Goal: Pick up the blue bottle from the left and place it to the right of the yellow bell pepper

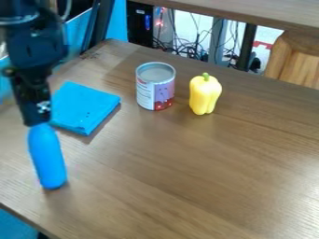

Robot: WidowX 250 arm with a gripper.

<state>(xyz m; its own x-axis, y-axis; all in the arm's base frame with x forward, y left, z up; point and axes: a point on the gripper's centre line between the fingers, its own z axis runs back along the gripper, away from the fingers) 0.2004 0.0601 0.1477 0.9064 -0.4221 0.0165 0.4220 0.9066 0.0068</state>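
The black gripper hangs down at the left of the camera view, shut on the top end of a long blue object with a rounded lower end. That object is slightly tilted; whether its lower end touches the table cannot be told. Just behind and to the right of the gripper lies a folded blue cloth. Farther right stands an open-topped or silver-topped can with a white, purple and red label. A yellow bell pepper with a green stem stands upright beside the can, apart from it.
The brown wooden table has its left front edge at the lower left and its back edge behind the can and pepper. Beyond it are cables, a second tabletop and a wooden chair at the upper right.
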